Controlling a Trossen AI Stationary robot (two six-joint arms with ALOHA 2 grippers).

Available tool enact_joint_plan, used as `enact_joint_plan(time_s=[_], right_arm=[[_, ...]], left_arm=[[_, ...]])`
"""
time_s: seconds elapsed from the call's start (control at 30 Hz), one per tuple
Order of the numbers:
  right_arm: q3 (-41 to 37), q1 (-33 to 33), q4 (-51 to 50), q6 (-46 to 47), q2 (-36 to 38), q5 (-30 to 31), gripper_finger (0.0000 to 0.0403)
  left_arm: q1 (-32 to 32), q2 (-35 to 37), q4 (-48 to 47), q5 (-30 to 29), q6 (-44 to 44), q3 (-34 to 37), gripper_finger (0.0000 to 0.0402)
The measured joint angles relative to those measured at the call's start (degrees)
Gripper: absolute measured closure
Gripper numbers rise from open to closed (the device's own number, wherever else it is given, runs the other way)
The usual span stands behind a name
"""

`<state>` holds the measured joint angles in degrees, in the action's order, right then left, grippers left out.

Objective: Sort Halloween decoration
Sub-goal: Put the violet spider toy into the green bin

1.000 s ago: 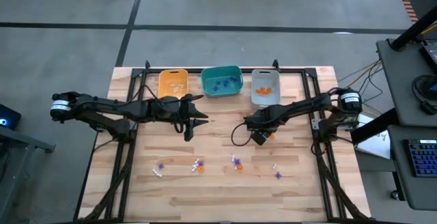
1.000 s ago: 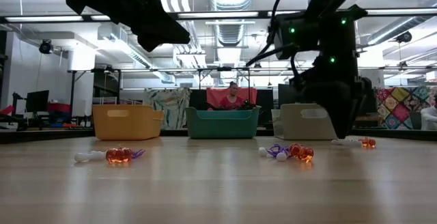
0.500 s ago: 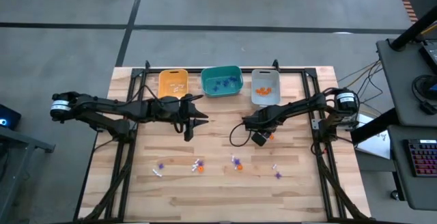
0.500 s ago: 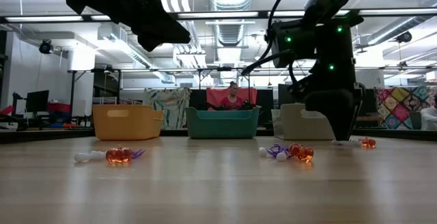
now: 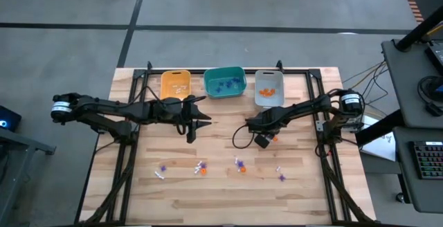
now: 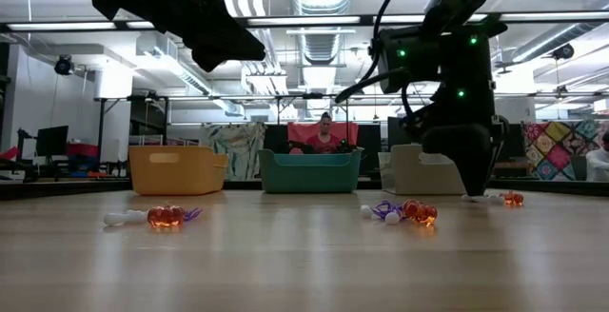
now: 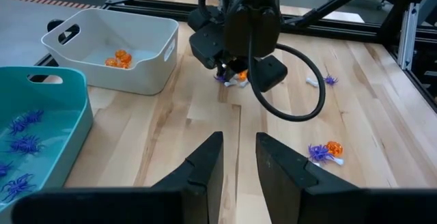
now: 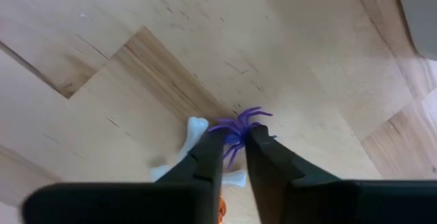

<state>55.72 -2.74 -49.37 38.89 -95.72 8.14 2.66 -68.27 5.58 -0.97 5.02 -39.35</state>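
Over the last second the right gripper (image 8: 232,157) had drawn its fingers in on a purple spider (image 8: 237,131) lying just in front of the grey bin (image 5: 268,87), pinching it beside a white bone (image 8: 192,134), apparently to lift it for sorting. Other Halloween decoration (image 5: 201,167) lay scattered on the surface (image 5: 221,192), well forward of that bin. Away from the bin, the left gripper (image 7: 239,157) hovered, narrowly parted and empty.
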Motion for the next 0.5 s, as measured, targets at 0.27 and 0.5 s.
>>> enact_joint_plan(time_s=[0.27, 0.5], right_arm=[[0.0, 0.0, -0.2, 0.1, 0.0, 0.5, 0.0393], [2.8, -0.1, -5.8, 0.0, 1.7, 1.7, 0.0394]], left_arm=[[0.0, 0.0, 0.0, 0.0, 0.0, 0.0, 0.0332], [0.0, 0.0, 0.0, 0.0, 0.0, 0.0, 0.0332]])
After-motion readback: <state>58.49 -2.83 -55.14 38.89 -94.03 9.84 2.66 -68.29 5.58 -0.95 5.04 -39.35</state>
